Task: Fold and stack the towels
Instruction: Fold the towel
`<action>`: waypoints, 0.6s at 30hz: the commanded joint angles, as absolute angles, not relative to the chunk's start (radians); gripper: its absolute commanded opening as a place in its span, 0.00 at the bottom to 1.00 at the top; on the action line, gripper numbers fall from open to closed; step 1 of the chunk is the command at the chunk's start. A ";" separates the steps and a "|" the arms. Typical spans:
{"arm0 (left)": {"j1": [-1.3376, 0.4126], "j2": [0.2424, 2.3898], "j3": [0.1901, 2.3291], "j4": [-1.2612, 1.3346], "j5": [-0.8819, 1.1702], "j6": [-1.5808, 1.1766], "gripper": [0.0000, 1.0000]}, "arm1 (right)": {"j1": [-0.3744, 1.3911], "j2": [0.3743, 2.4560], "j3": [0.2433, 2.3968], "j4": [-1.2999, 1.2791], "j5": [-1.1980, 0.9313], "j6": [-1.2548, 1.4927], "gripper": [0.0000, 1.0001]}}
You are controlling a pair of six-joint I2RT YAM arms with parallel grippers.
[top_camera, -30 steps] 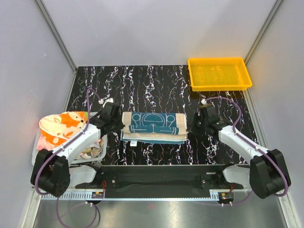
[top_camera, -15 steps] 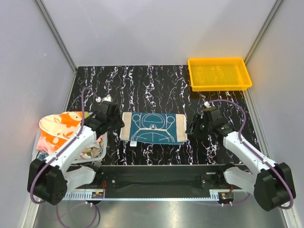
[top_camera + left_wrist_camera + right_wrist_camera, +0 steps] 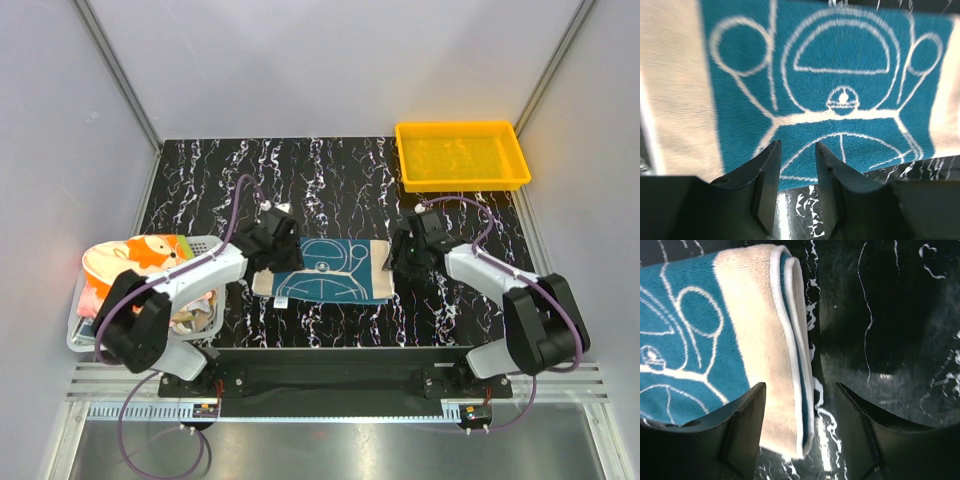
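Since the teal towel (image 3: 325, 268) lies folded flat at mid-table (image 3: 340, 180), between the 2 arms, notes start there.

- Position: print side up, just right of the white mesh basket (image 3: 203, 244), which holds an orange-and-cream towel (image 3: 135, 262). The yellow tray (image 3: 462, 183) sits well apart at the far right corner.
- Orientation: the long axis runs left to right, roughly parallel to the near table edge. There is a cream band at each short end with the teal panel between. In the right wrist view the right end shows stacked layers with a rounded fold, so it is at least 2 layers thick there.
- Handling, judged: terry cloth, so light, limp and not fragile. The pile should give the pads good bite. The risk is layers sliding over each other or the fold relaxing if only the top layer is caught.
- Where to grip, judged: at the short ends, on the cream bands near the corners, pinching through every layer. Taking both ends together would keep the cloth from sagging in the middle.
- Left gripper (image 3: 797, 148): jaws parted by a narrow gap, nothing between them, over the towel's left part.
- Right gripper (image 3: 800, 390): jaws spread wide above the right cream end, clamping nothing.
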State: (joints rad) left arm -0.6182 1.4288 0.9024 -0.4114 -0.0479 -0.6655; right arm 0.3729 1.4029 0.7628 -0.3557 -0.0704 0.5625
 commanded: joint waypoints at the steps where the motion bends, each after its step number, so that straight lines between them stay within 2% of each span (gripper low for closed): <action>1: -0.650 1.474 0.899 -0.316 -0.018 -0.673 0.37 | 0.374 1.459 0.781 -0.235 -0.070 0.541 0.64; 12: -0.663 1.540 0.762 -0.243 -0.031 -0.704 0.33 | 0.495 1.594 0.759 -0.181 -0.008 0.592 0.62; 18: -0.663 1.522 0.732 -0.229 -0.017 -0.712 0.33 | 0.535 1.588 0.747 -0.228 0.067 0.627 0.45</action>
State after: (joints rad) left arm -0.6590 1.5246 0.7616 -0.2520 -0.0280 -0.7021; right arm 0.5064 1.5658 0.7662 -0.1616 0.0006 0.6010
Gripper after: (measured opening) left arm 0.329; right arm 0.470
